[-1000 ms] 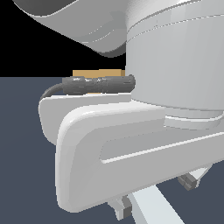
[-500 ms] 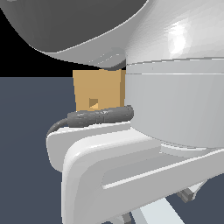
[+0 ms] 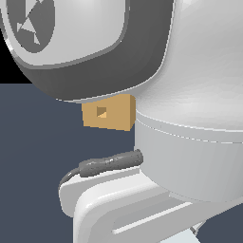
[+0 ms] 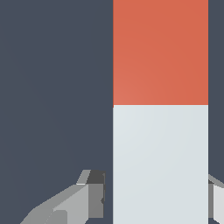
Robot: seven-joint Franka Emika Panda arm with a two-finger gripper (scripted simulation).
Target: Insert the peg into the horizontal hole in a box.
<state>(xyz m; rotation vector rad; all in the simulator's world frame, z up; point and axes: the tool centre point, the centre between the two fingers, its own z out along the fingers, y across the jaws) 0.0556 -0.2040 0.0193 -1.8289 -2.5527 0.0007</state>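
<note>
The peg [image 4: 160,109] fills much of the wrist view, with a red-orange end [image 4: 160,52] and a pale grey-white rest. My gripper [image 4: 156,194] straddles the white part. One finger [image 4: 94,192] stands a narrow gap off one side, and the other finger [image 4: 216,197] is right at the opposite side. The jaws look open. The tan-orange box [image 3: 118,113] shows in the exterior view behind the arm, with its small square hole [image 3: 101,112] on the face turned towards the exterior view's left. The gripper itself is hidden low in the exterior view.
My white arm [image 3: 190,118] fills most of the exterior view and hides part of the box. A dark cable [image 3: 109,163] runs along the hand. The floor [image 3: 33,142] is a dark blue-grey surface.
The hand has moved lower in the exterior view. More of the box now shows above it, including the face with the hole.
</note>
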